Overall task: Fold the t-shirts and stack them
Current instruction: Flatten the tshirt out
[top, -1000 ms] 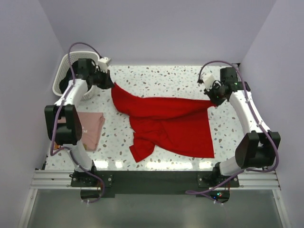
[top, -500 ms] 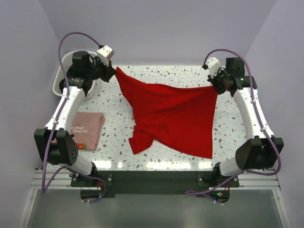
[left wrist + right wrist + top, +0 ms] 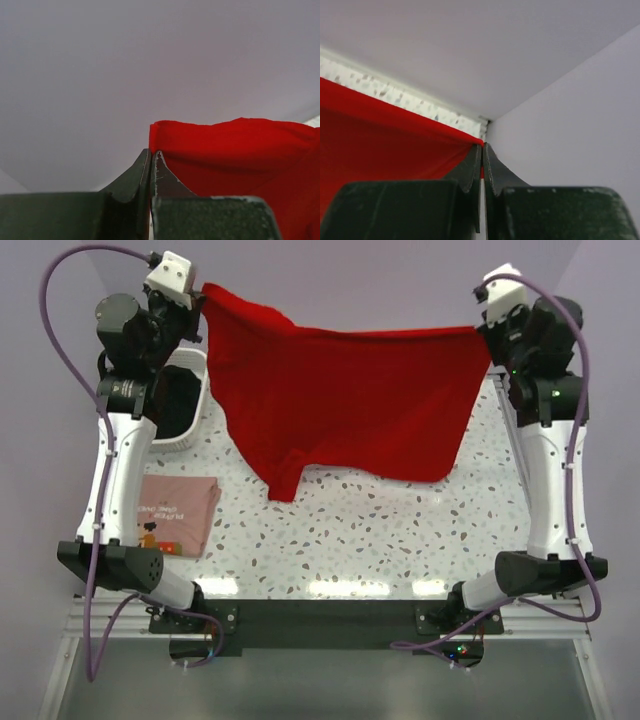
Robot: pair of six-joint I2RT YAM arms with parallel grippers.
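The red t-shirt [image 3: 340, 390] hangs stretched in the air between my two grippers, clear of the table, its lowest flap near the table's middle. My left gripper [image 3: 200, 292] is shut on its upper left corner; the cloth [image 3: 235, 150] shows beside the closed fingers [image 3: 127, 180]. My right gripper [image 3: 484, 330] is shut on the upper right corner, with red cloth [image 3: 385, 130] pinched between its fingers [image 3: 470, 167]. The pale pink t-shirt [image 3: 172, 512] lies folded on the table at the left.
A white basket [image 3: 185, 405] stands at the back left, partly behind the left arm. The speckled table [image 3: 380, 530] is walled on three sides. The arm bases sit on the dark rail [image 3: 320, 615] at the near edge.
Both arms have risen high, lifting the red t-shirt off the table until it hangs spread between them. The pink t-shirt has not moved.
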